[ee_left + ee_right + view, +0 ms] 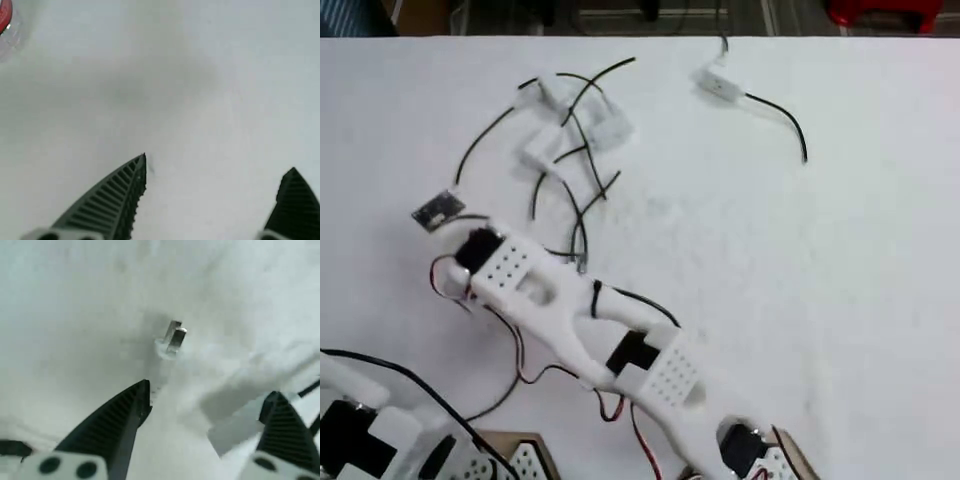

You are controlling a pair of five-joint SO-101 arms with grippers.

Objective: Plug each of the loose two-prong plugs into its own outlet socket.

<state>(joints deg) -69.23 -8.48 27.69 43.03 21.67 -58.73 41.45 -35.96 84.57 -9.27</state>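
Ahead of the spread right gripper [209,389], a plug [167,347], prongs [176,335] up.

White plugs [542,152], black cords [775,105], white table [840,260].

— What lies ahead of the right gripper [209,391]?
— A white two-prong plug [169,346] on the white table [75,305]. Its two metal prongs [176,334] stick up, a little tilted.
— Is the gripper on it?
— No. The dark ribbed fingers [120,420] are spread wide with nothing between them. The plug sits beyond the tips, nearer one finger, apart from both.
— Anything else?
— A black wire [311,386] at the edge, just past the other finger. Where it runs, I can't tell.
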